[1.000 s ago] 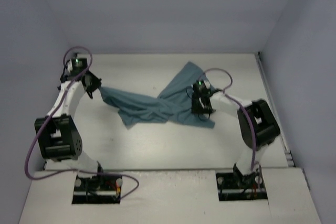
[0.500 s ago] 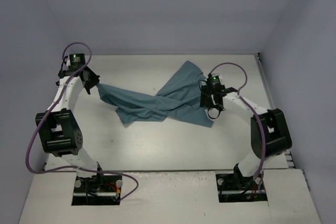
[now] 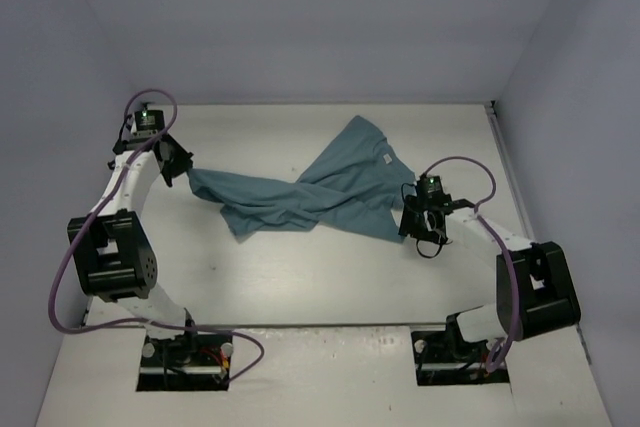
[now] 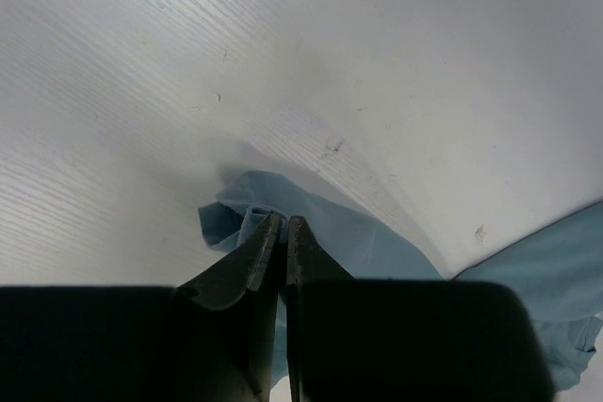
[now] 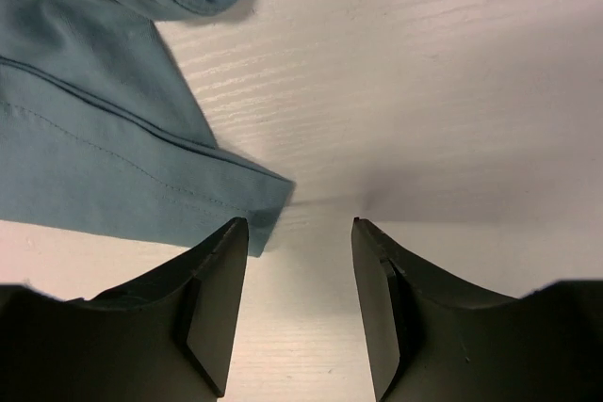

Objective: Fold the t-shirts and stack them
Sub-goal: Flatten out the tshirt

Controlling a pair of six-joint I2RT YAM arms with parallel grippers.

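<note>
The teal t-shirt [image 3: 330,187] lay twisted across the middle of the table [image 3: 300,267]; the left gripper [image 4: 285,218] was clamped on its left end; the right gripper [image 5: 300,223] stood apart and empty just beside a hem corner.

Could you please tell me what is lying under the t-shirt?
Only the white table shows around the t-shirt. The bunched cloth covers the surface beneath it, so anything there cannot be seen.
</note>
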